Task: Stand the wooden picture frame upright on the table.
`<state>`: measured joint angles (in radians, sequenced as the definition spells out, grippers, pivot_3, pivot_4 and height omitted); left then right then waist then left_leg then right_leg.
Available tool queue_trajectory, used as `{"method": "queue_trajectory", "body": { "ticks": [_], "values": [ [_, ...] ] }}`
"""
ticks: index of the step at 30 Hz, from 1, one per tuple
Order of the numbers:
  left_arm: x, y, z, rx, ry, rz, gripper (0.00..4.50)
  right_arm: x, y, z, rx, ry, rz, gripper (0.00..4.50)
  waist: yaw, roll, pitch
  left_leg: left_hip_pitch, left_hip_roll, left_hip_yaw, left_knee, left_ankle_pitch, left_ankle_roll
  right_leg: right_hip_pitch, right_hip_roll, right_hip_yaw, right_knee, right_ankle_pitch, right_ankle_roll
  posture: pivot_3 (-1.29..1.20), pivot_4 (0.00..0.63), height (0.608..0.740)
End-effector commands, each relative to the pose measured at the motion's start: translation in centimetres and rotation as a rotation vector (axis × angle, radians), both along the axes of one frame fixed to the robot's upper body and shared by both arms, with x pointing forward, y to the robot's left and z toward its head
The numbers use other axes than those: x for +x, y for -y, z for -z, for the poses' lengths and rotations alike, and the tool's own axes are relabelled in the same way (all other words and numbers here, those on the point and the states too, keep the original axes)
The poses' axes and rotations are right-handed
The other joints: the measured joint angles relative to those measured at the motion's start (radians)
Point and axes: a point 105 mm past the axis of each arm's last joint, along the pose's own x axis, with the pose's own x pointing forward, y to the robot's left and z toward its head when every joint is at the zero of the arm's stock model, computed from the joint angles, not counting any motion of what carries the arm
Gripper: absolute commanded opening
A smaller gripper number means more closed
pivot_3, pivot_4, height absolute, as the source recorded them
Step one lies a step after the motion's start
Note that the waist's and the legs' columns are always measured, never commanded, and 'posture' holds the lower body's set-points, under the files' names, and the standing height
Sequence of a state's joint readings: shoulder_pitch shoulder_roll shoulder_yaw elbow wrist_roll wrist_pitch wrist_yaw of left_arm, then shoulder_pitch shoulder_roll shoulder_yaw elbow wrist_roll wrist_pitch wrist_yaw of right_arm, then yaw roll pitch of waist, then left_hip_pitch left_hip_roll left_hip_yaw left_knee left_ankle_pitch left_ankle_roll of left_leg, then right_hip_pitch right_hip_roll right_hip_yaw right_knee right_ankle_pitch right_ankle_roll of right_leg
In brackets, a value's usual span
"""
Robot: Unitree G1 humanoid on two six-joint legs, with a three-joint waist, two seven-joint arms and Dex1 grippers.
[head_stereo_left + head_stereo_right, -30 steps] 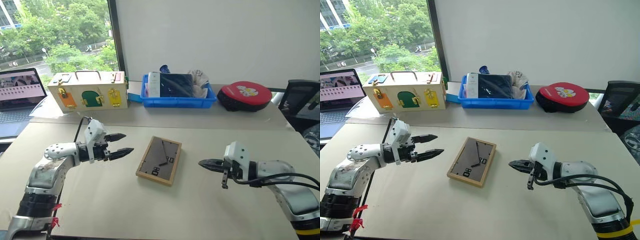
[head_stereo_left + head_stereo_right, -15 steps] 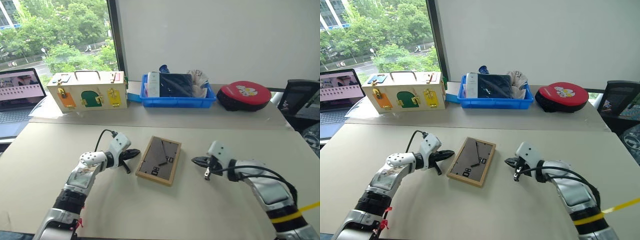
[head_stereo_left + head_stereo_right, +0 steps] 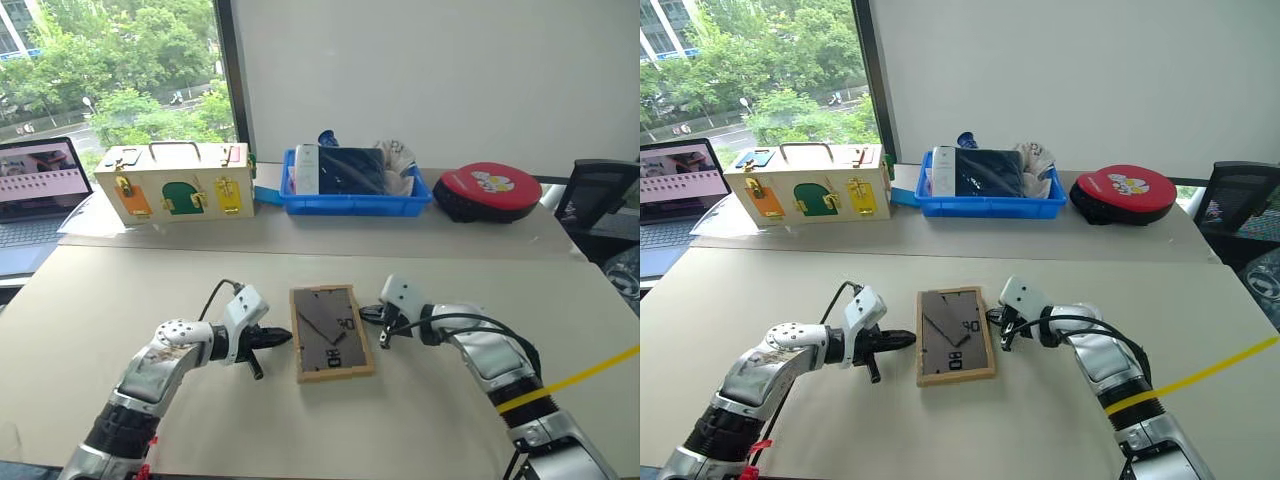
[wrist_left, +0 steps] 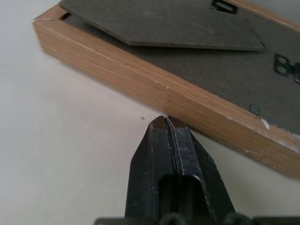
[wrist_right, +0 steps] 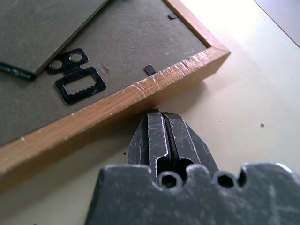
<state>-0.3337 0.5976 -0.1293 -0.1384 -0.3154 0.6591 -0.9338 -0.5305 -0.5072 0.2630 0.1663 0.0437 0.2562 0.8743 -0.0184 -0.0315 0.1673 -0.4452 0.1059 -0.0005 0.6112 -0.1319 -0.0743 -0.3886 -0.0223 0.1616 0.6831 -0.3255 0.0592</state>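
Left tool (image 3: 283, 339) clenched now, dropped to the wooden picture frame (image 3: 331, 332), tips at its left edge. Frame swung straighter since earlier, lying back-up at centre of beige counter (image 3: 430, 430). Right tool (image 3: 364, 314) clenched at right edge. Window upper left; contact unclear.

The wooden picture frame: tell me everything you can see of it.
The wooden picture frame is a small light-wood rectangle lying flat on the table, back side up. Its dark grey backing carries a folded-down stand and a black sawtooth hanger. The left gripper, shut, has its tips at one long side rail; the right gripper, shut, is at the opposite rail near a corner. Neither grips it.
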Motion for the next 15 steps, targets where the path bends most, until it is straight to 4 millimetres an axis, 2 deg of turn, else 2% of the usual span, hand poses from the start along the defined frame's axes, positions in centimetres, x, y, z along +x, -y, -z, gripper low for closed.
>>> {"method": "queue_trajectory", "body": {
  "ticks": [1,4,7,12,15],
  "values": [
    [0.6,-0.9,-0.3,0.048,0.059,-0.042,0.04,-0.7,-0.6,0.3,-0.022,-0.011,-0.056,0.0,-0.001,0.0,0.0,0.0,0.0,0.0,0.0,0.0,0.0,0.0,0.0,0.0,0.0,0.0,0.0,0.0,0.15,0.704],
    [1.6,-2.0,-0.2,0.074,0.09,-0.106,0.04,-1.7,0.0,0.9,-0.04,-0.056,-0.053,0.0,0.002,0.0,0.0,0.0,0.0,0.0,0.0,0.0,0.0,0.0,0.0,0.0,0.0,0.0,0.0,0.0,0.15,0.704],
    [2.1,-2.3,-0.3,0.074,0.109,-0.121,0.04,-3.0,0.8,1.6,-0.076,-0.117,-0.052,0.0,0.004,0.0,0.0,0.0,0.0,0.0,0.0,0.0,0.0,0.0,0.0,0.0,0.0,0.0,0.0,0.0,0.15,0.704],
    [2.4,-1.1,-0.3,0.047,0.127,-0.103,0.04,-6.0,1.0,2.6,-0.115,-0.206,-0.098,0.0,0.007,0.0,-0.001,0.0,0.0,0.0,0.0,0.0,0.0,0.001,0.0,0.0,0.0,0.0,0.0,0.0,0.15,0.704],
    [2.5,0.2,-0.3,0.016,0.129,-0.096,0.04,-6.9,1.2,3.2,-0.138,-0.244,-0.109,0.0,0.009,0.0,-0.002,0.0,0.0,0.0,0.0,0.0,0.0,0.001,0.0,0.0,0.0,0.0,0.0,0.0,0.15,0.704]
  ]
}}
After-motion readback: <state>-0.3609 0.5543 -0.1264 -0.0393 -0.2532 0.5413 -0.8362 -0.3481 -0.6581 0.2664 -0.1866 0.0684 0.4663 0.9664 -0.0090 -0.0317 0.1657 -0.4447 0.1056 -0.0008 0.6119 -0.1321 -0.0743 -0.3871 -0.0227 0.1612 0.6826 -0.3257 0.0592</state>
